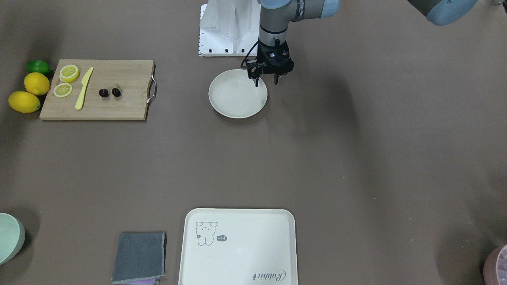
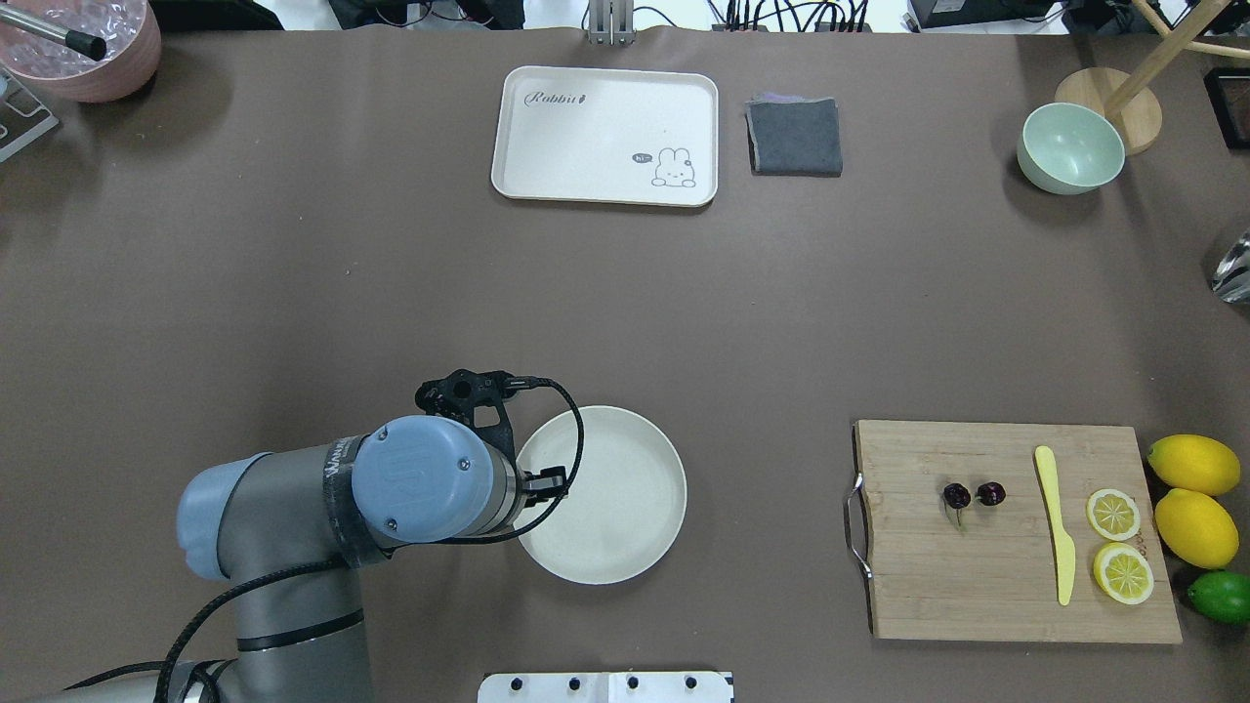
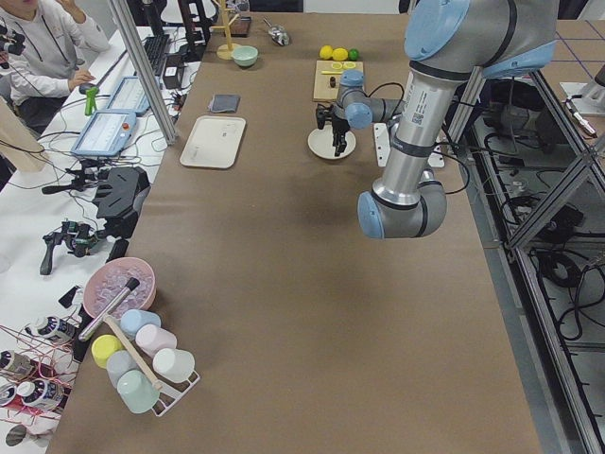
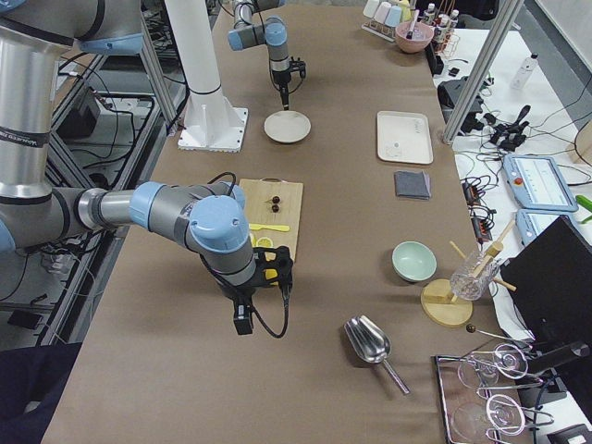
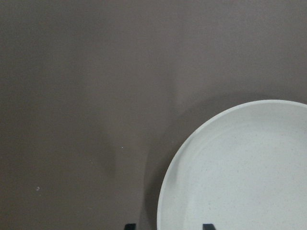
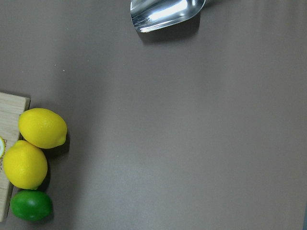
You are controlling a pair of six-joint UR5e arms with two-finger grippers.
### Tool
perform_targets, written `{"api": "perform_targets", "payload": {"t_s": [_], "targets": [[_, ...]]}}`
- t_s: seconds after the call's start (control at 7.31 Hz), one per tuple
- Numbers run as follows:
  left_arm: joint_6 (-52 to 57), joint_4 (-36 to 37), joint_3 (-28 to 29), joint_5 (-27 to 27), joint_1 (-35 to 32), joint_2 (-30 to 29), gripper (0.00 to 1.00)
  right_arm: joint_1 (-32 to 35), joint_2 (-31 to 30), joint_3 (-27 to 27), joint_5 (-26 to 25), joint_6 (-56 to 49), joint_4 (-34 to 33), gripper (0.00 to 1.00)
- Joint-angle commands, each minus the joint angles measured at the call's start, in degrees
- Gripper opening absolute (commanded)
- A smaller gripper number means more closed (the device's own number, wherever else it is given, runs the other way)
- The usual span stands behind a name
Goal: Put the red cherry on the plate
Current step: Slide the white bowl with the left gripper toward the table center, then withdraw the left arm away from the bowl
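Nearest the front-facing lens lies the bear tray. Toward the worktop's right end, two red cherries sit on the cutting board, well apart from the plate. Over the plate's rim the left fingers hang spread and empty; whether the right fingers are spread, I cannot tell. No step is done yet.

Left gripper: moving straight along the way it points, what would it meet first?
Likely the rim of the plate: the left gripper points down, one finger over it, the other over the table. Depth unclear.
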Motion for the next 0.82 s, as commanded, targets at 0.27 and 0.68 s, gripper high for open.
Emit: {"api": "perform_targets", "payload": {"t_s": [0.27,0.68], "targets": [[6.36,0.00,-7.37,-1.26,-3.64,5.15,0.97,0.49,0.00,0.18,0.00,0.00,0.00,1.00],[16.20,-3.92,-10.30,-11.86,-15.11,13.94,0.97,0.41,0.00,0.44,0.09,0.09,0.00,1.00]]}}
